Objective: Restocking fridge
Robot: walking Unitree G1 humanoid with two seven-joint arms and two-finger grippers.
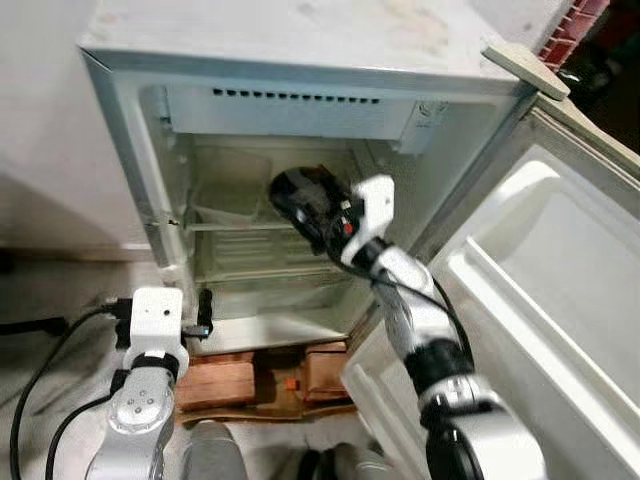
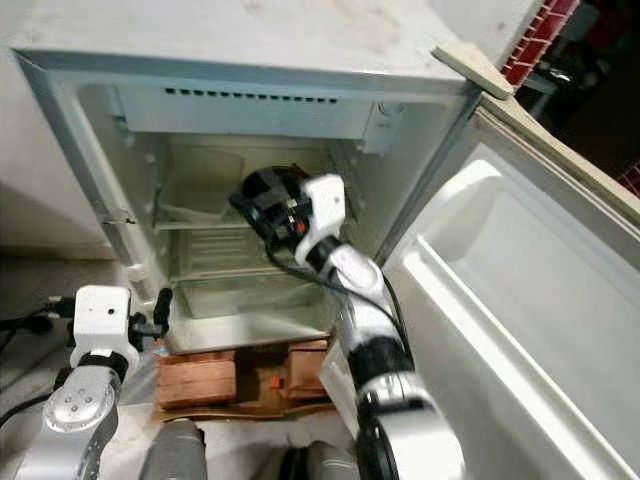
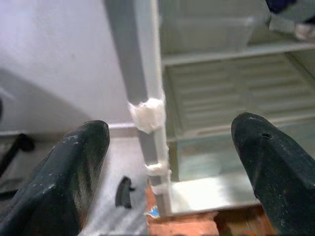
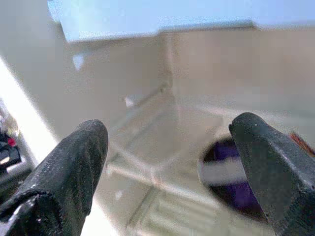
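We see our right gripper point(image 4: 167, 162) reaching into the open fridge point(image 1: 300, 60), fingers spread wide and empty above what may be a dark round bowl, blurred, on its shelf, so stocking seems barely begun, while our left gripper point(image 3: 167, 167) waits open beside the fridge frame

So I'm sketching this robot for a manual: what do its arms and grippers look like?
Both arms are silver-grey metal segments with black joints. The right arm carries a white block at the wrist, a small red mark and a black cable along it. The left arm has a white boxy wrist housing and black cables trailing off. The left gripper and right gripper each have two thick, matte black, rounded fingers.
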